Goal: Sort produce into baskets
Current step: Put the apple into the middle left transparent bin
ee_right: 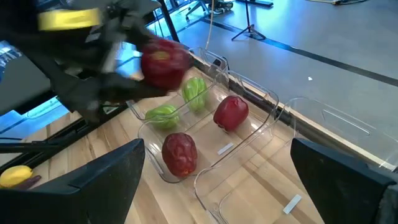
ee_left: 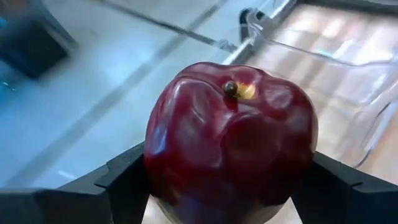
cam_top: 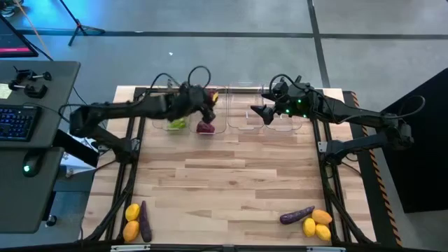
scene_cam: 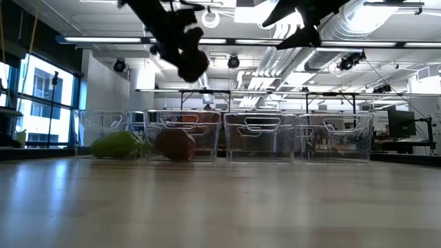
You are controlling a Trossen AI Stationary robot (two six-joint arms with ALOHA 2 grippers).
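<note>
My left gripper (cam_top: pixel 207 105) is opening on a dark red apple-like piece (ee_left: pixel 230 137), high over the second clear bin from the left (cam_top: pixel 210 112); the piece also shows in the right wrist view (ee_right: pixel 163 62). The leftmost bin (ee_right: pixel 140 121) holds two green peppers (ee_right: pixel 163 115). The second bin holds two dark red pieces (ee_right: pixel 179 154). My right gripper (cam_top: pixel 262 112) is open and empty above the third bin (cam_top: pixel 241 115). The fourth bin (scene_cam: pixel 334 138) stands at the right end of the row. My left gripper has the dark red piece between its two fingers (ee_left: pixel 127 183). The stem dimple (ee_left: pixel 231 89) faces the wrist camera. The piece is lifted clear, well above the bins' rims, as the low view (scene_cam: pixel 193 63) shows.
Near the table's front left lie a yellow piece (cam_top: pixel 131 211), an orange one (cam_top: pixel 131 229) and a purple eggplant (cam_top: pixel 145 220). At the front right lie an eggplant (cam_top: pixel 297 215) and yellow-orange pieces (cam_top: pixel 318 222). Black frame rails (cam_top: pixel 329 182) run along both sides.
</note>
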